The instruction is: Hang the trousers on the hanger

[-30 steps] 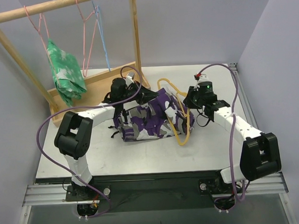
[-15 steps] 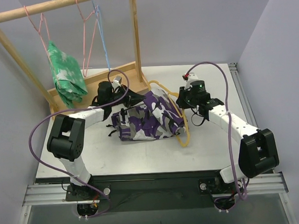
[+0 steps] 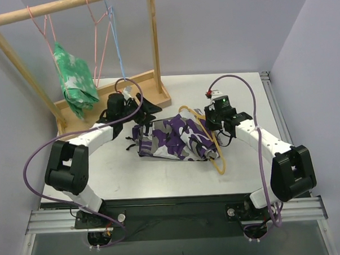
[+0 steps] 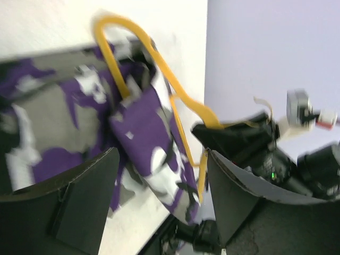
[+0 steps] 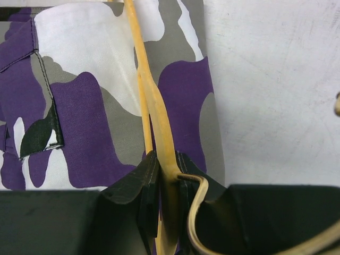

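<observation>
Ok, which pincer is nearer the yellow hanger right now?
Right. The right pincer is clamped on the hanger wire, beside the trousers. The left pincer stands open above the trousers' back edge, not touching the hanger.

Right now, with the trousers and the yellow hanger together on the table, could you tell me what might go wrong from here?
1. The left claw is open and holds nothing, so the trousers lie loose and bunched; lifting the hanger may let them slide off.
2. The right claw pinches only the thin wire, so the hanger could twist in its grip.
3. The left claw sits close to the wooden rack base and might bump it.
</observation>
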{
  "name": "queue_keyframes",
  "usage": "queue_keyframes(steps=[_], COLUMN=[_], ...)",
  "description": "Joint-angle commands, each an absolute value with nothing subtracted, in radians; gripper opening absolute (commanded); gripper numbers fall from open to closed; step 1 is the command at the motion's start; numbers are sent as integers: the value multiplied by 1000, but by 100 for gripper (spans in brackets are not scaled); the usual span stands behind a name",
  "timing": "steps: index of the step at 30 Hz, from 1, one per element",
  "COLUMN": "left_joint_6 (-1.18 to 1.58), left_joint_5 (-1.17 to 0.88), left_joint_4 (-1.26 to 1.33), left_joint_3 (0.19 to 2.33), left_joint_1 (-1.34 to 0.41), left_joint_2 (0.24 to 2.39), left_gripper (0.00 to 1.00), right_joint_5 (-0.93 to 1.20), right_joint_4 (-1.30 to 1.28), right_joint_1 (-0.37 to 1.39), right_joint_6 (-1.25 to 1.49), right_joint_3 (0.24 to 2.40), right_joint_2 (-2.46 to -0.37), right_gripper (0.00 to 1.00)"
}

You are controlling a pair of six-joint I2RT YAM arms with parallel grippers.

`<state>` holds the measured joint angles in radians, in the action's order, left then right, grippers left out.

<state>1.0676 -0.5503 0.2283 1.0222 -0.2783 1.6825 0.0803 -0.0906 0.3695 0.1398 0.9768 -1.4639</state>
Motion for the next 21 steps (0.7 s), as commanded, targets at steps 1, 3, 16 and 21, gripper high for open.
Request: queue_keyframes(steps=[1, 3, 16, 21], left_joint_6=[1076, 1104, 1083, 1130], left_joint_5=[-535, -526, -514, -558], left_joint_4=[258, 269, 49, 110], left_joint_3=[962, 959, 1138, 1186], left_joint_1=[-414, -490, -667, -693], left_joint_2=[1621, 1629, 1810, 1911], left_gripper=[79, 81, 91, 98], right_joint_5=[5, 5, 52, 63], right_joint_4=[-187, -187, -141, -132], right_joint_1=[380, 383, 382, 380], right_joint_6=[146, 155, 221, 224], right_joint_3=[1002, 1003, 965, 939], right_joint_2=[-1493, -1490, -1471, -1454], right_gripper=[0, 0, 0, 0])
